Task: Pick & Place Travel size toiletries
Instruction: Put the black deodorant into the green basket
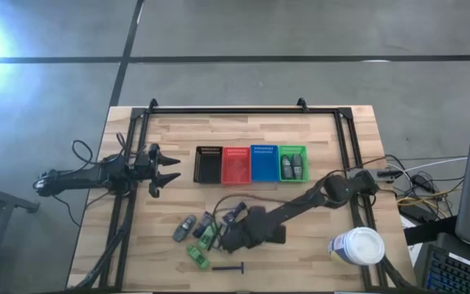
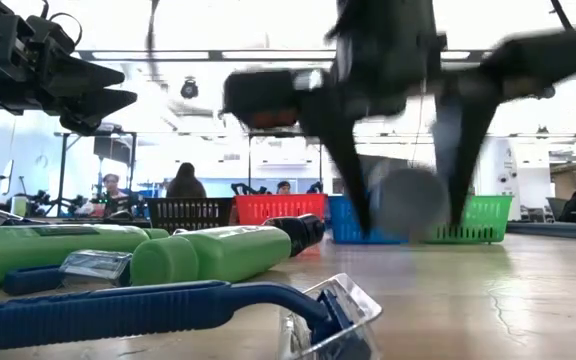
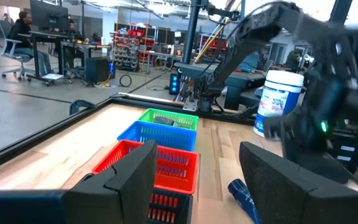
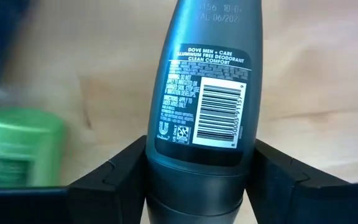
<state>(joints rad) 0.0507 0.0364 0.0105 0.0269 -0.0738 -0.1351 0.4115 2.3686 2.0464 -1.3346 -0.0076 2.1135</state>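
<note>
Right claw (image 4: 199, 180) grips one grey deodorant (image 4: 207, 93); two lie in the green basket (image 1: 292, 153); left claw (image 1: 170, 170) open.

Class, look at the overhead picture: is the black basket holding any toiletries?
No. The black basket shows only bare mesh; the two grey deodorants lie in the green basket.

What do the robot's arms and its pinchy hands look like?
Both arms are dark, nearly black, built from chunky jointed links with thin black cables looping beside them. The left gripper ends in two pointed fingers like a beak. Close up, the right gripper's fingers are flat, blocky, matte black slabs with angled edges. No stickers or writing show on them.
</note>
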